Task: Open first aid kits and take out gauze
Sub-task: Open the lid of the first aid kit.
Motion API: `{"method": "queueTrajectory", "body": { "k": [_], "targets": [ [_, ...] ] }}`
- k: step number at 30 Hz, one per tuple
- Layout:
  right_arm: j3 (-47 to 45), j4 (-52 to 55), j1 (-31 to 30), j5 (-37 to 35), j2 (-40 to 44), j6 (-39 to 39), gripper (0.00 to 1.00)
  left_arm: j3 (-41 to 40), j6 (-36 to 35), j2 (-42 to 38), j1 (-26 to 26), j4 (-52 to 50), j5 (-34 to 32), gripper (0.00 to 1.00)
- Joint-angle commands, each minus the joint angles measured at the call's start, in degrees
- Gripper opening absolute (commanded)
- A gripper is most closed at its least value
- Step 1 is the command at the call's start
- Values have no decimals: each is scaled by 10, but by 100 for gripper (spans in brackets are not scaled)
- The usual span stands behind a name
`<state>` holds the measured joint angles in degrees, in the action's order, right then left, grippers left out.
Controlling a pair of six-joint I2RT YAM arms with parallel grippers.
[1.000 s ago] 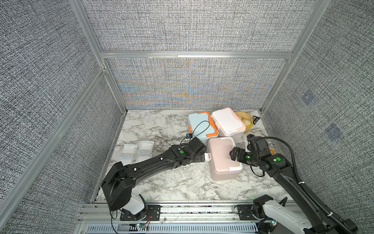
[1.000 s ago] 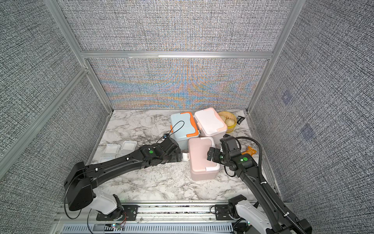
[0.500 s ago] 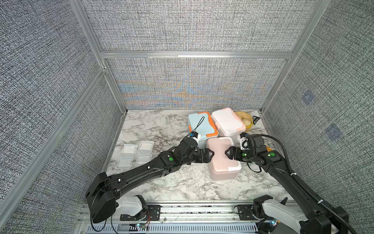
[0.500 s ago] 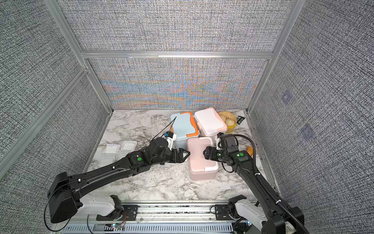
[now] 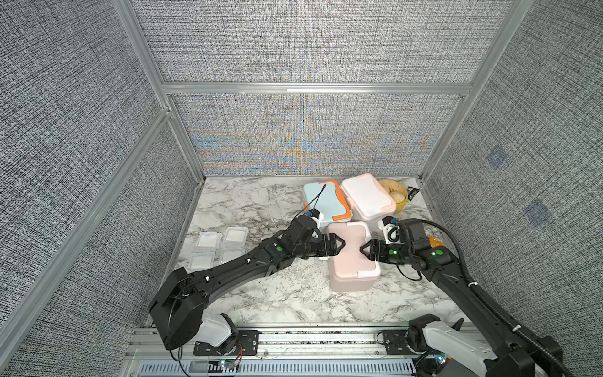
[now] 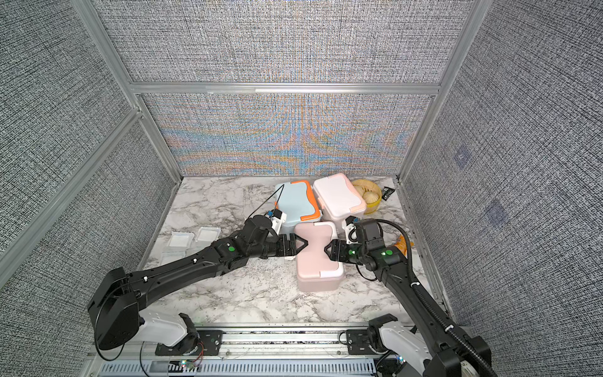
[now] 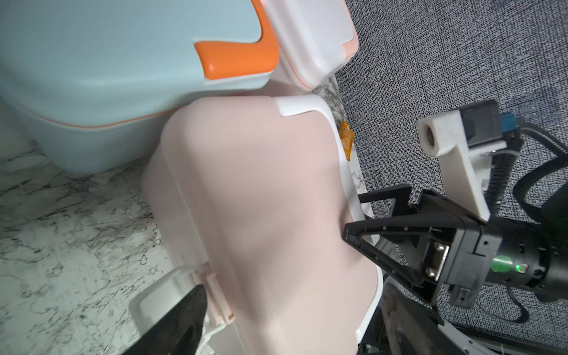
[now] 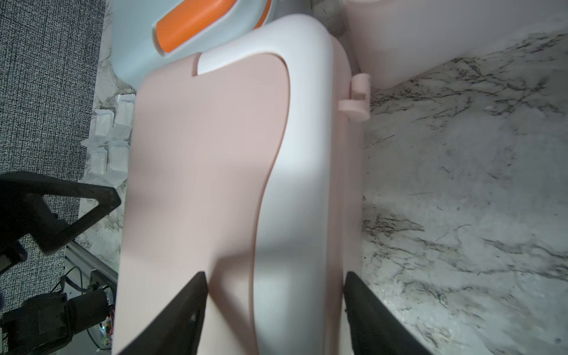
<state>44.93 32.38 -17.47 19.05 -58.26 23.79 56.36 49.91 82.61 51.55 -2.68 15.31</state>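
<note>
The pink box (image 7: pixel 261 199) lies between the left gripper (image 7: pixel 289 307)'s spread fingers (image 7: pixel 184 316), one touching its white latch (image 7: pixel 159 292). Past the fingertips, the right gripper (image 7: pixel 353 213)'s parted jaws straddle its far rim.

A robot lab test cell: grey woven panels (image 5: pixel 293 49) in aluminium framing (image 5: pixel 313 88) enclose a marble-patterned tabletop (image 5: pixel 254 202).

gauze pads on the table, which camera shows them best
A top view: all four gauze pads lie in plain sight on the marble table, beside the left arm. The right wrist view catches them small and partly hidden behind the pink kit. The left wrist view shows none.
</note>
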Motion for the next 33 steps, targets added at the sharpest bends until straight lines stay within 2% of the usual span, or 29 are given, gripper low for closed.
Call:
{"method": "queueTrajectory", "body": {
  "k": [1, 6, 19, 33],
  "targets": [
    [0, 4, -1, 24, -8, 1, 68, 7, 10, 13, -5, 14, 41, 88],
    [-3, 0, -2, 29, -11, 4, 66, 17, 17, 36, -9, 13, 68, 87],
    [-7, 3, -1, 28, -8, 7, 66, -10, 13, -29, -12, -15, 26, 88],
    [-14, 3, -2, 37, 2, 16, 64, -2, 20, 11, -12, -15, 35, 88]
  ]
}}
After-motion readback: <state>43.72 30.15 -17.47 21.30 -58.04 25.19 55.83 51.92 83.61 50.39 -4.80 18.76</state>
